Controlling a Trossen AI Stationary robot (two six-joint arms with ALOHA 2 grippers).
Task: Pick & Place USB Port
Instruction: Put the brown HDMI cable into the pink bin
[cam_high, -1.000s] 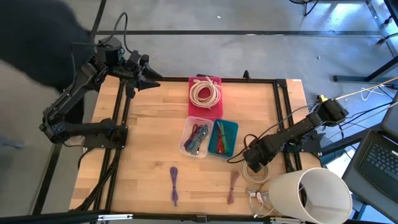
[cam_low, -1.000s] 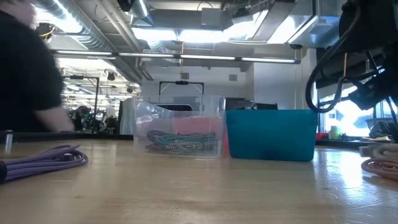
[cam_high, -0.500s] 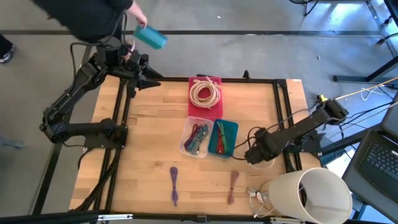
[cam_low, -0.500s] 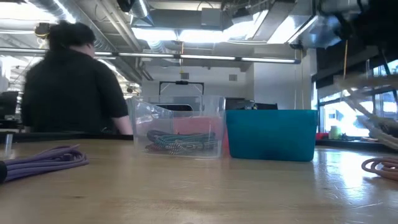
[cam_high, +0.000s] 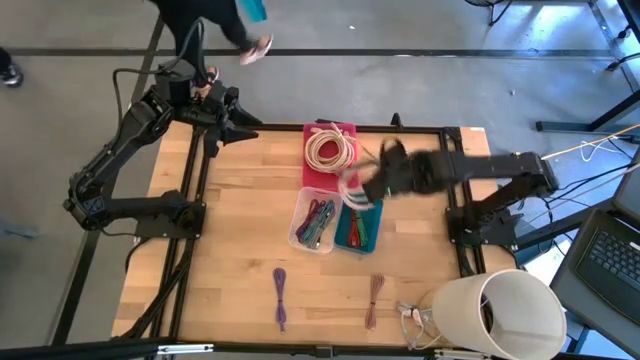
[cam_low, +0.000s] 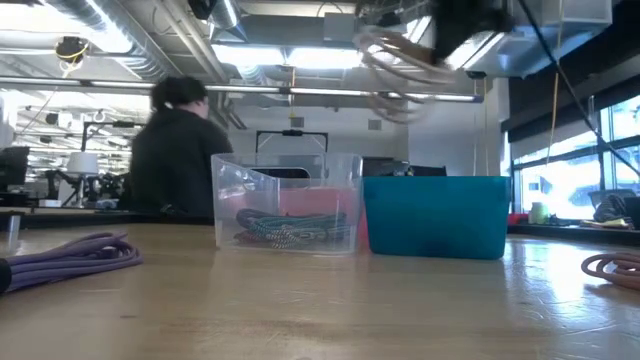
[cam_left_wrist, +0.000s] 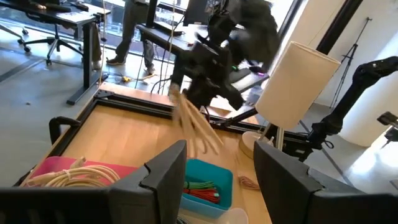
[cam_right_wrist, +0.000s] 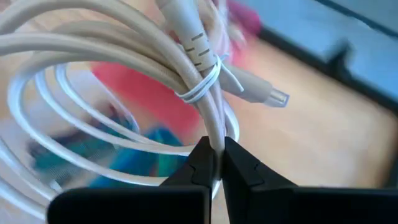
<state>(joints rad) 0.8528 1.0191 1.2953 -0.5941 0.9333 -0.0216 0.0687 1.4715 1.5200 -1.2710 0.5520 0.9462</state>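
Observation:
A coiled beige USB cable (cam_right_wrist: 93, 68), bound by a thin white tie (cam_right_wrist: 200, 87), hangs in the air over the teal bin (cam_high: 360, 222), with my right gripper (cam_right_wrist: 214, 160) shut on it. From above it is a pale blur (cam_high: 352, 186) beside that gripper (cam_high: 385, 178). The left wrist view shows the coil (cam_left_wrist: 194, 127) dangling below the right gripper. The pink bin (cam_high: 331, 172) holds another beige coil (cam_high: 329, 150). My left gripper (cam_high: 240, 128) waits open at the table's far left corner. My right gripper pinches a strand or two of the coil (cam_right_wrist: 215, 134) between its two fingers, just below the white tie. It reaches in from the table's right, slanting downward. The coil is lifted clear of the table and bins, and its plug (cam_right_wrist: 266, 93) sticks out to one side.
A clear bin (cam_high: 315, 220) of coloured cables sits beside the teal bin. Purple (cam_high: 281, 296) and reddish (cam_high: 375, 298) cable bundles lie near the front edge. A white lampshade (cam_high: 505, 310) stands at the front right. A person (cam_low: 175, 150) walks beyond the far edge.
My right gripper has risen from the table's near right corner with the beige coil and swung toward the far left, over the bins, tipping as it went. The coil has been lifted clear of the table. A person has walked across behind the table.

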